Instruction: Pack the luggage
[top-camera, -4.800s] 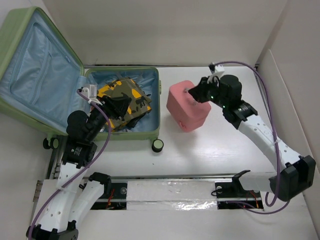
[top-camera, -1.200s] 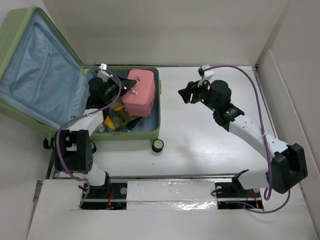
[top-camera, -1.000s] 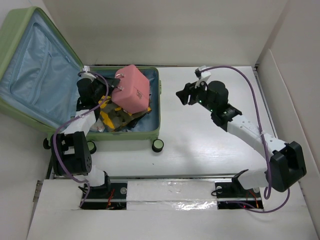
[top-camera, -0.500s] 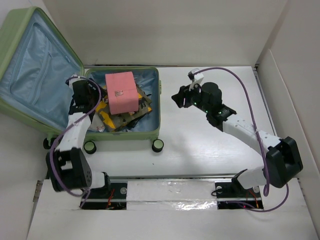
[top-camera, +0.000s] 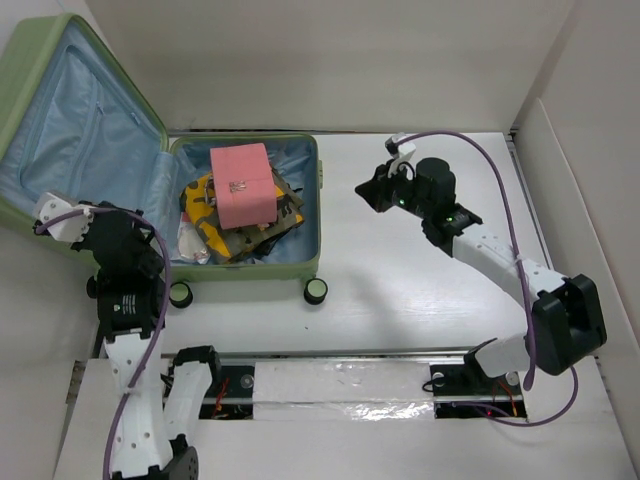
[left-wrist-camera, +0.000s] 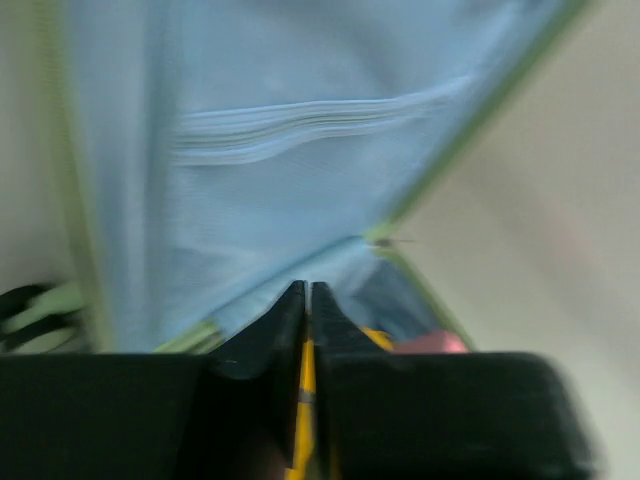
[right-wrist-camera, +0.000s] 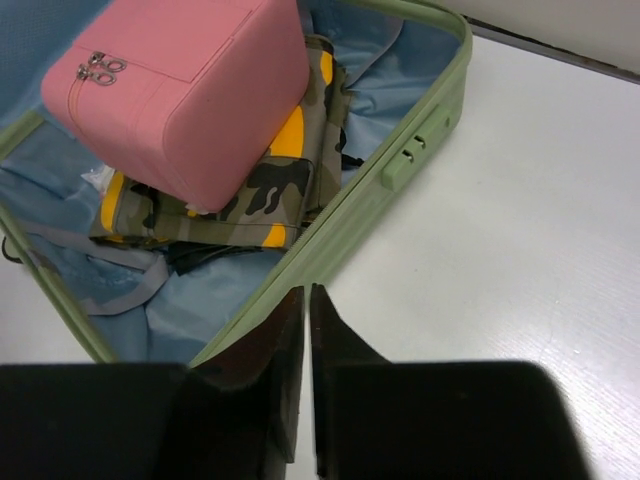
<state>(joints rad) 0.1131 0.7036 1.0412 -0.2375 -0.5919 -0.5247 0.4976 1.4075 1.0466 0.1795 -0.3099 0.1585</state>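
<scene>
Pale green hard shell, light blue lining: the luggage (top-camera: 260, 270), lying open on the desk (top-camera: 420, 290), base flat, lid propped back away from the base. In the base, a pink zipped box (top-camera: 242, 185) on top of a yellow-and-camouflage garment (right-wrist-camera: 270, 190), rising well above the rim. Outside the base, just off the wall with the combination lock (right-wrist-camera: 415, 150), the right gripper (right-wrist-camera: 300, 292), fingers (right-wrist-camera: 275, 340) pressed together and holding nothing. At the lid's near edge, the left gripper (left-wrist-camera: 305, 290), fingers (left-wrist-camera: 285, 320) likewise closed to a thin slit and empty, aimed at the lid's lining.

Looks like loading finished and closing in hand. Next, probably: get the left fingers behind the lid's outer shell and swing it over toward the base, steadying the base at the lock wall with the right. Beware the pink box: tall enough, by the look of it, to stop the lid short; may need pressing down or laying flat first. Garment folds near the rim also worth tucking in.
</scene>
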